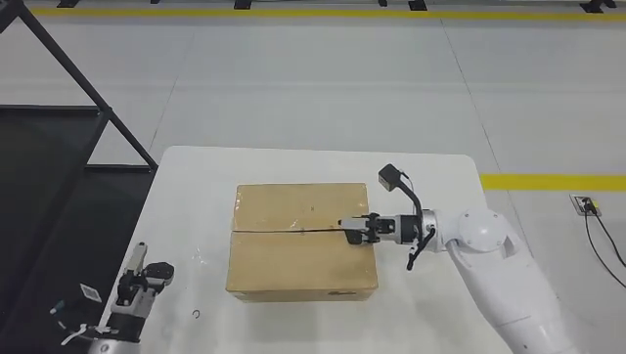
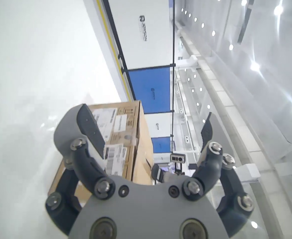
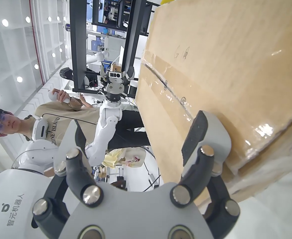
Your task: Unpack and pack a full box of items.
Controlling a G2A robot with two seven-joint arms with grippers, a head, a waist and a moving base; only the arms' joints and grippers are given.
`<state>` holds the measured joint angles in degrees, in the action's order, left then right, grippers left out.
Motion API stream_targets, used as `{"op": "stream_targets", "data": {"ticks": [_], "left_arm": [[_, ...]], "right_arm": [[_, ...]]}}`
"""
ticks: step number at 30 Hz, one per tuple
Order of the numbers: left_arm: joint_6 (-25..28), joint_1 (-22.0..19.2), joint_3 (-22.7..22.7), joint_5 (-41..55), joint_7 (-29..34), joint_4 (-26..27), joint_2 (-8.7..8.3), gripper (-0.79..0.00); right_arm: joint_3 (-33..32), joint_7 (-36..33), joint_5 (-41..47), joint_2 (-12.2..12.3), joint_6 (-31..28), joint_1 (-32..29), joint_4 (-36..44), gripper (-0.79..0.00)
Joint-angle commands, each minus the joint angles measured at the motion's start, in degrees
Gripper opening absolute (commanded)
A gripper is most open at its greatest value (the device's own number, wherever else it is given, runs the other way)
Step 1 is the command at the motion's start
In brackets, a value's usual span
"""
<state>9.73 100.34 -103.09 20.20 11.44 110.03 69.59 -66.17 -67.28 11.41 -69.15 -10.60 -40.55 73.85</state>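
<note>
Box (image 1: 301, 242): brown cardboard, closed, sitting at mid-table on the white table (image 1: 196, 183). Top flaps meet in a seam (image 1: 293, 227) that runs the length of the lid; glossy clear tape covers it, and the tape looks split along the line. Small pen marks on the lid beside the seam.

Right gripper (image 1: 352, 229): over the lid at the right-hand end of the seam, arm coming in from the right edge of the table. Fingers spread apart, nothing between them. One pad (image 3: 195, 138) lies at the lid surface near the box edge; actual contact cannot be confirmed.

Left gripper (image 2: 147, 120): low over the front-left corner of the table, well apart from the box. Fingers wide open, empty. Its wrist view looks along the tabletop at an end face of the box, which carries several white labels (image 2: 116, 125).
</note>
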Motion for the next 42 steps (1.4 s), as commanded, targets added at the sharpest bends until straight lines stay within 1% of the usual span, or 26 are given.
{"op": "stream_targets", "data": {"ticks": [1,4,12,13,14,15,17,19,21,24,26,27,29,32,34,35,37,42], "left_arm": [[-1.1,0.5,-2.0,0.2,2.6,-0.7,-0.22,0.000],[-4.5,1.2,-2.1,-3.6,3.4,-0.1,-0.41,0.000],[-4.5,1.2,-2.1,-3.6,3.4,-0.1,-0.41,0.000],[-4.3,1.0,-2.3,-5.0,2.8,0.0,-0.45,0.000],[-3.7,0.8,-2.2,-10.4,0.2,0.1,-0.49,0.000],[-3.7,0.5,-0.9,-14.5,-1.9,0.1,-0.43,0.000],[-3.3,-0.3,1.0,-19.6,-2.8,0.1,-0.42,0.000],[-2.4,-0.6,2.0,-29.1,-5.7,-0.1,-0.53,0.000],[-0.3,-0.4,3.7,-38.4,-7.1,-0.1,-0.65,0.000],[0.6,-1.2,4.8,-53.7,-10.3,-2.0,-0.94,0.000],[1.4,-1.9,6.5,-65.0,-12.1,-3.9,-1.17,0.000],[1.2,-2.3,7.2,-69.5,-13.2,-4.9,-1.24,0.000],[-0.8,-3.4,8.5,-79.5,-16.3,-7.0,-1.33,0.000],[-3.6,-5.0,10.6,-89.7,-21.2,-9.7,-1.32,0.000],[-5.4,-5.7,11.6,-91.6,-23.1,-11.3,-1.14,0.000],[-6.1,-5.8,11.9,-90.1,-22.9,-11.5,-0.98,0.000],[-6.1,-5.8,11.9,-90.1,-22.9,-11.5,-0.98,0.000],[-6.1,-5.8,11.9,-90.1,-22.9,-11.5,-0.98,0.000]], "right_arm": [[0.2,0.8,-0.7,0.1,0.4,0.0,0.4,0.000],[0.3,2.1,-1.9,0.1,0.7,0.0,0.8,0.000],[0.3,2.1,-1.9,0.1,0.7,0.0,0.8,0.000],[0.3,2.1,-1.9,0.1,0.7,0.0,0.8,0.000],[0.3,2.1,-1.9,0.1,0.7,0.0,0.8,0.000],[0.3,2.4,-1.8,0.1,0.7,-0.2,0.9,0.000],[0.4,3.6,-1.1,0.1,0.5,-1.1,1.9,0.000],[0.3,4.3,-1.0,0.1,0.5,-1.4,2.1,0.000],[0.3,4.2,-0.6,0.2,0.3,-1.6,2.2,0.000],[0.2,4.0,-0.1,0.3,-0.2,-2.0,2.3,0.000],[0.1,3.9,0.2,0.4,-0.6,-2.3,2.4,0.000],[0.1,3.8,0.3,0.4,-0.8,-2.4,2.6,0.000],[0.1,3.8,0.4,0.5,-1.0,-2.6,2.9,0.000],[0.1,3.6,0.4,0.7,-1.1,-2.9,3.2,0.000],[0.1,3.6,0.4,0.7,-0.8,-2.9,3.3,0.000],[0.2,3.6,-0.1,0.8,-0.4,-2.8,3.4,0.000],[0.5,4.0,-1.7,0.9,0.3,-2.7,3.8,0.000],[0.5,4.0,-1.7,0.9,0.3,-2.7,3.8,0.000]]}}
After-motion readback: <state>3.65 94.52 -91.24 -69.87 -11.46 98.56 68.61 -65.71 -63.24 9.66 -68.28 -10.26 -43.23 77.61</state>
